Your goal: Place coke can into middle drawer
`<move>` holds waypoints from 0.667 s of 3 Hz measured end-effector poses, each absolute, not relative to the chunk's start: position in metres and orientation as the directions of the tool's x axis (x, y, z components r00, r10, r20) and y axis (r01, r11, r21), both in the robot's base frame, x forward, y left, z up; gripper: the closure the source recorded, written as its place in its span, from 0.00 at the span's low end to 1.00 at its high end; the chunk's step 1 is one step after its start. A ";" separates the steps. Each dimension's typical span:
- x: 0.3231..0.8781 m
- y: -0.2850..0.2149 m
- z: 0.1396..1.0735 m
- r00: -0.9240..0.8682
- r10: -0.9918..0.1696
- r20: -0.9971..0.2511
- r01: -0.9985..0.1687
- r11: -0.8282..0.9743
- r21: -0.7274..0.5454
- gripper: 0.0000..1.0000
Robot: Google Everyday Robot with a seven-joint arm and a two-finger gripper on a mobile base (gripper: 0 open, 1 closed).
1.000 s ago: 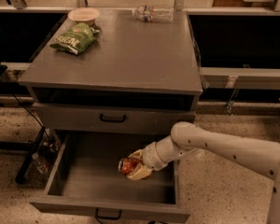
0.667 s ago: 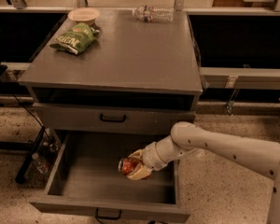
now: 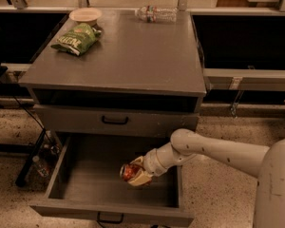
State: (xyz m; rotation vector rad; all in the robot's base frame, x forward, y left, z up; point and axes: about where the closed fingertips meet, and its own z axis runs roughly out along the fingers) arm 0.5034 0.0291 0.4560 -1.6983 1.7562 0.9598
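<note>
The red coke can (image 3: 129,171) is held in my gripper (image 3: 135,173), whose cream fingers are shut around it. The can hangs inside the open middle drawer (image 3: 85,184), over the right half of its flat grey floor; I cannot tell whether it touches the floor. The drawer is pulled far out, with a small black handle (image 3: 109,218) on its front panel. My white arm (image 3: 204,151) reaches in from the right.
A shut drawer with a black handle (image 3: 115,120) sits above the open one. On the cabinet top (image 3: 133,56) lie a green chip bag (image 3: 76,38), a tan bowl (image 3: 85,15) and a clear water bottle (image 3: 156,13). Cables and a dark stand (image 3: 31,160) lie at the left.
</note>
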 end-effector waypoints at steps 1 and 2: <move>0.483 0.023 0.457 -0.091 -0.631 -0.770 -0.990 -0.026 0.138 1.00; 0.483 0.023 0.457 -0.091 -0.631 -0.771 -0.990 -0.026 0.138 1.00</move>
